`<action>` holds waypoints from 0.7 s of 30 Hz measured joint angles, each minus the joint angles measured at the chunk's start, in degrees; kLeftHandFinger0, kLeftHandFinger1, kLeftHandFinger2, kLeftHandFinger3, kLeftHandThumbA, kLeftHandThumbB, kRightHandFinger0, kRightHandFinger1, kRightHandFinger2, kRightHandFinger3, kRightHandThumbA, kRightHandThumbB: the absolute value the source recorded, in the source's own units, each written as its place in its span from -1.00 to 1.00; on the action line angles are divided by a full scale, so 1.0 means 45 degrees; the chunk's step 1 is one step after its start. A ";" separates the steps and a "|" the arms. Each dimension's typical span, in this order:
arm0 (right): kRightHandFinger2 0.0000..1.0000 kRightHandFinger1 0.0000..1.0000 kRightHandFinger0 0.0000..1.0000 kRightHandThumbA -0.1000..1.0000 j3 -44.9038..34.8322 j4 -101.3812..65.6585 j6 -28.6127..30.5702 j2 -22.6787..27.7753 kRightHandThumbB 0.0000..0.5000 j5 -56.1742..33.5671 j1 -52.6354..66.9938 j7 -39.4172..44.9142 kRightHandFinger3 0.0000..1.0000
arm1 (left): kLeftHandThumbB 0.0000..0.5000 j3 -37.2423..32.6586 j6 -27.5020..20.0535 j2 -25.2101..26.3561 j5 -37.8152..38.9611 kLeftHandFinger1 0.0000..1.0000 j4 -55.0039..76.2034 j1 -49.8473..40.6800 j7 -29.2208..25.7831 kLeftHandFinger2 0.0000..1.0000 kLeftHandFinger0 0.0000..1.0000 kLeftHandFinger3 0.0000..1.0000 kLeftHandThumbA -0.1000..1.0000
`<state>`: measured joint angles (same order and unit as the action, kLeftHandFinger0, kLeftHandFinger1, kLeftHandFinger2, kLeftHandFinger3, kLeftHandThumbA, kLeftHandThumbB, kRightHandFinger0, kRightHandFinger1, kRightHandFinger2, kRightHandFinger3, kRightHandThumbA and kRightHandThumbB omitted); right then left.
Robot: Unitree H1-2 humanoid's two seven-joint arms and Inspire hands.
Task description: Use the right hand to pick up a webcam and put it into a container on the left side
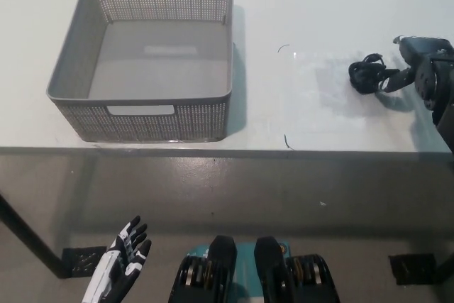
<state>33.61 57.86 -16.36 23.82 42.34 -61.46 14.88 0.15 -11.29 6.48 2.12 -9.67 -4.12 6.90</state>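
Black right hand (424, 69) at the right edge sits just beside the webcam (364, 76) on the white table (298, 5), fingers loose and gripping nothing, grey basket (142, 108) upper left, white left hand (120, 264) open lower left.

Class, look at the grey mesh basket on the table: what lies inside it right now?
Nothing shows inside the grey basket: its floor is bare. The near wall covers a thin strip of floor. The webcam lies on the table, beside the right hand.
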 measured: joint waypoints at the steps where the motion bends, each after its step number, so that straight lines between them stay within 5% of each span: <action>1: 1.00 1.00 1.00 0.64 -0.0008 -0.0001 0.0008 0.0000 1.00 -0.0001 0.0000 0.0000 1.00 | -1.00 -0.0003 0.0000 0.0000 0.0000 1.00 0.0000 0.0001 0.0001 1.00 1.00 1.00 0.43; 21: 1.00 1.00 1.00 0.63 -0.0782 0.0035 0.0771 -0.0191 1.00 -0.0354 -0.0068 -0.0008 1.00 | -1.00 -0.0021 -0.0011 0.0003 0.0000 1.00 -0.0001 0.0133 0.0001 1.00 1.00 1.00 0.41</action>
<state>30.09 58.02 -12.88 22.96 40.74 -61.77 14.85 0.06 -11.34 6.49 2.12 -9.67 -3.52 6.91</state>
